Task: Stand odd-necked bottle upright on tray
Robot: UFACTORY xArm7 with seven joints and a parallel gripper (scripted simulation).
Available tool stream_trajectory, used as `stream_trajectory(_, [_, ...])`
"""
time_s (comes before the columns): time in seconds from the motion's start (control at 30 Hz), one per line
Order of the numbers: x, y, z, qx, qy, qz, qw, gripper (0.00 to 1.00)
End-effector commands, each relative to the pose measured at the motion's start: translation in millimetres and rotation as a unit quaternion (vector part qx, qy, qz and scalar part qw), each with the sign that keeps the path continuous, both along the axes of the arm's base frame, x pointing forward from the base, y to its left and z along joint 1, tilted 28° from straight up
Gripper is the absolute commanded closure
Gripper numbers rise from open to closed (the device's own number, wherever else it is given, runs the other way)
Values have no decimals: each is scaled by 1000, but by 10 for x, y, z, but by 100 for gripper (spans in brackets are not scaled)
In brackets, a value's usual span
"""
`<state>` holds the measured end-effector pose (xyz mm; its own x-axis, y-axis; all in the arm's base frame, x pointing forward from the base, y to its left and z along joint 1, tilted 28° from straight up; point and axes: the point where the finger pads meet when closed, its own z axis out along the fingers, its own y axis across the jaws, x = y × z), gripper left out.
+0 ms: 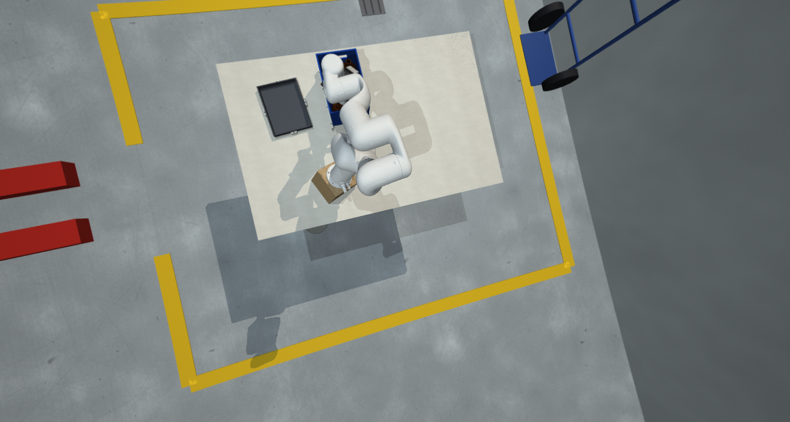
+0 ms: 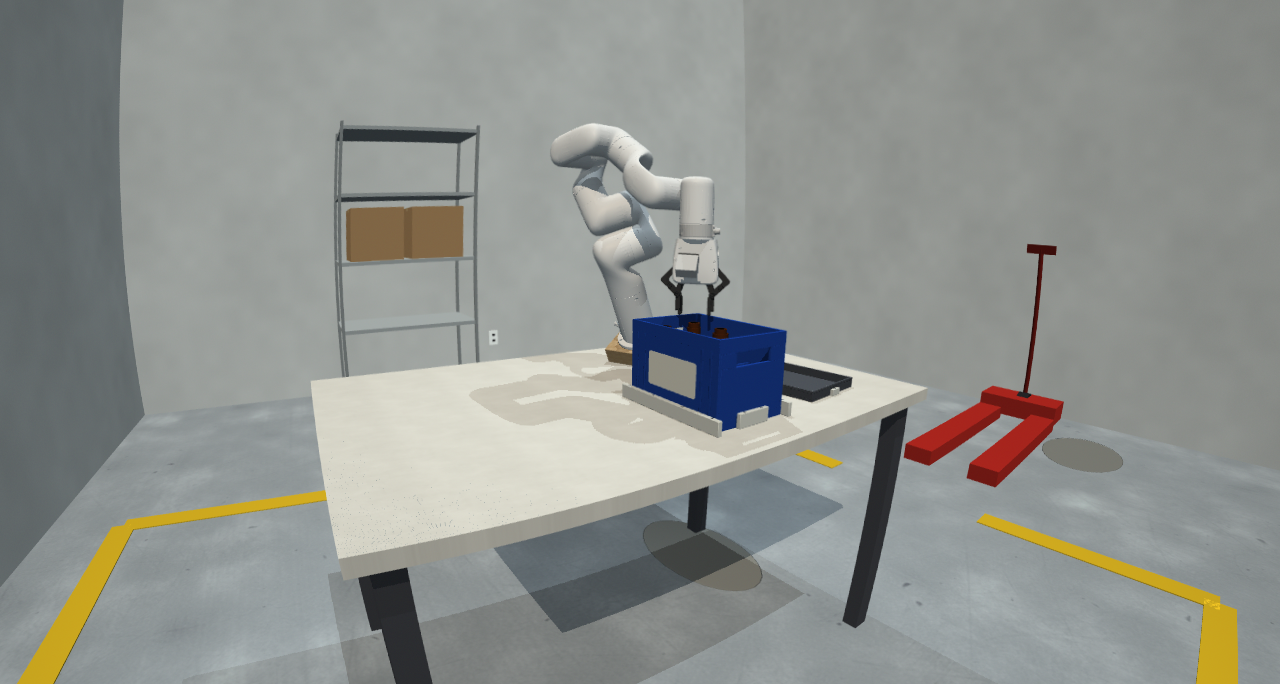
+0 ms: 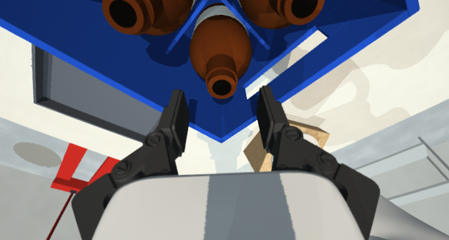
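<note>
The blue crate (image 1: pixel 337 119) (image 2: pixel 751 384) (image 3: pixel 105 57) stands on the table with brown bottles inside. In the wrist view one bottle (image 3: pixel 220 45) stands nearest my fingers, with a left bottle (image 3: pixel 168 12) and a right bottle (image 3: pixel 261 8) beyond it. The other bottles are hidden or only partly seen. I cannot tell which neck differs. My gripper (image 2: pixel 695 307) (image 3: pixel 222 101) is open and empty, pointing down just above the crate's opening. The nearest bottle's mouth shows between and below the fingertips, not gripped. The dark tray (image 1: pixel 284 108) (image 2: pixel 816 381) (image 3: pixel 98 82) lies beside the crate and holds no bottle.
Blue dividers (image 3: pixel 187 26) stand between the bottles, and the crate walls rise around them. Pale strips (image 2: pixel 671 409) edge the crate's foot. The arm's wooden base block (image 1: pixel 320 184) (image 3: pixel 256 154) stands on the table (image 1: pixel 452 126) (image 2: pixel 501 465).
</note>
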<state>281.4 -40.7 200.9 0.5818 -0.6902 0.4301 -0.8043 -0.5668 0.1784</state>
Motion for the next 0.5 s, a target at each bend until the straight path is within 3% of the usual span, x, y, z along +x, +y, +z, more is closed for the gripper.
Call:
stream_trajectory(0.0, [11,4,8,0,-2,1,1000,35])
stream_trajectory(0.47, [20,-29,-57,0,-2,1,1000,35])
